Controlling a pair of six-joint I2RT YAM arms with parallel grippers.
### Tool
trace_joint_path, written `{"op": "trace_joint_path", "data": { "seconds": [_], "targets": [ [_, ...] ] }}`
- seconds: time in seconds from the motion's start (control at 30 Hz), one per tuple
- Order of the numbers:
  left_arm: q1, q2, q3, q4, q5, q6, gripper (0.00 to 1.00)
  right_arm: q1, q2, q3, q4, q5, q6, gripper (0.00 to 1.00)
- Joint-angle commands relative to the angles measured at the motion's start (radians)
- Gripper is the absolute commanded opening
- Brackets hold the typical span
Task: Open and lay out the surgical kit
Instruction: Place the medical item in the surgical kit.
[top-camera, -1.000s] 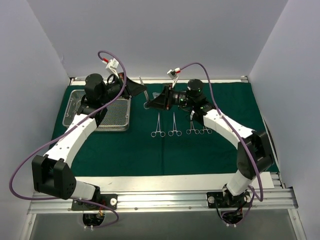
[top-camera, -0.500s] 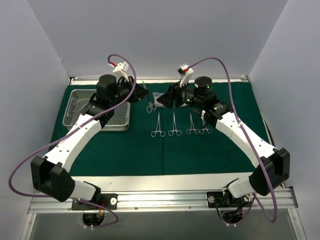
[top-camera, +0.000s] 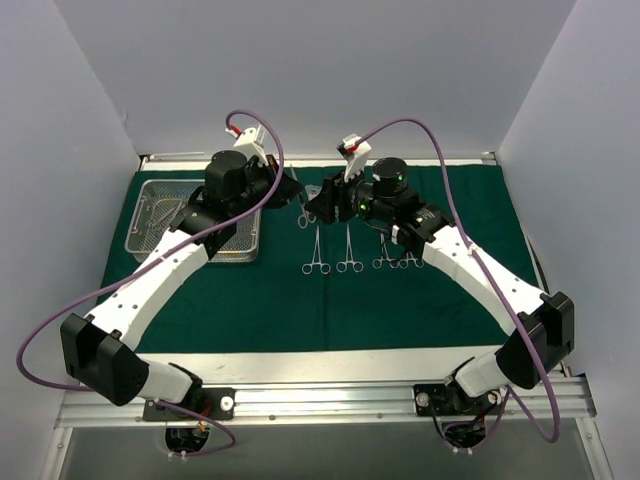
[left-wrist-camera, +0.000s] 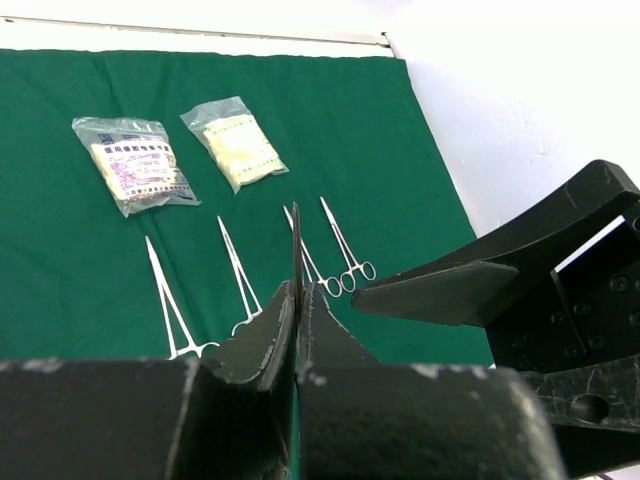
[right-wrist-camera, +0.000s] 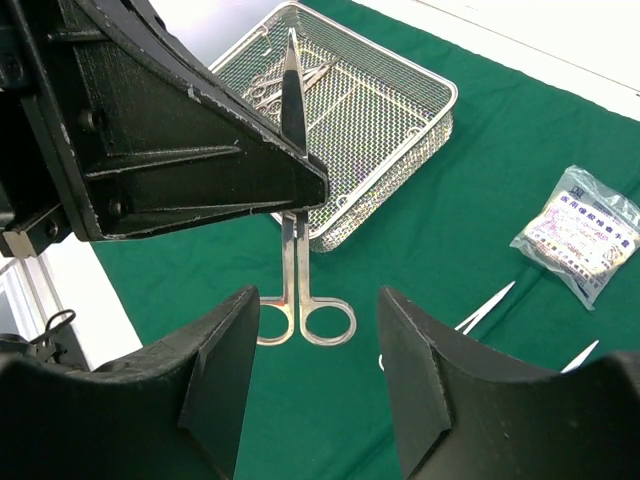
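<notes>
**Left gripper is holding one pair of scissors up; right gripper is standing open at its rings**

The left gripper (top-camera: 286, 190) is pinching the held scissors (right-wrist-camera: 295, 285) by their middle. Its jaws are pressing together on the steel, and the point of the blade is sticking up between them. The scissors are hanging straight down from this grip, above the cloth, with their two finger rings at the bottom.

The right gripper (right-wrist-camera: 318, 300) is facing the left one, very near, over the far middle part of the green cloth (top-camera: 300, 310). Its jaws are standing apart, one finger on each side of the hanging rings. They are not closing on the rings. I cannot tell if a pad is touching the left ring or is only just beside it.

The green cloth is lying open and flat over the table. The wire-mesh tray (top-camera: 190, 258) is standing on the far left part of the cloth, and a few steel instruments (right-wrist-camera: 268, 88) are lying inside it.

The four clamps (top-camera: 349, 250) are lying on the cloth in a row, near the middle and a little to the right. Their rings are pointing to the near side. The two on the right are lying close together, partly under the right arm.

The two clear pouches (left-wrist-camera: 135, 165) are lying side by side on the cloth, beyond the far tips of the clamps. In the top view the right arm is hiding them.
</notes>
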Motion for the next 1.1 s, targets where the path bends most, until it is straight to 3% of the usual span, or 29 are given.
{"op": "trace_joint_path", "data": {
  "seconds": [0.0, 0.73, 0.97, 1.07],
  "targets": [
    [-0.011, -0.014, 0.058, 0.003, -0.021, 0.01, 0.02, 0.011, 0.016, 0.048, 0.047, 0.003, -0.016, 0.46],
    [-0.031, -0.013, 0.06, 0.022, -0.004, -0.012, 0.02, 0.031, 0.059, 0.058, 0.07, -0.066, 0.0, 0.33],
    [-0.035, -0.007, 0.057, 0.019, -0.004, -0.012, 0.02, 0.032, 0.053, 0.056, 0.058, -0.044, -0.008, 0.05],
    [-0.037, -0.008, 0.052, 0.013, -0.021, -0.006, 0.07, 0.029, 0.045, 0.052, 0.038, -0.024, -0.022, 0.0]
  ]
}}
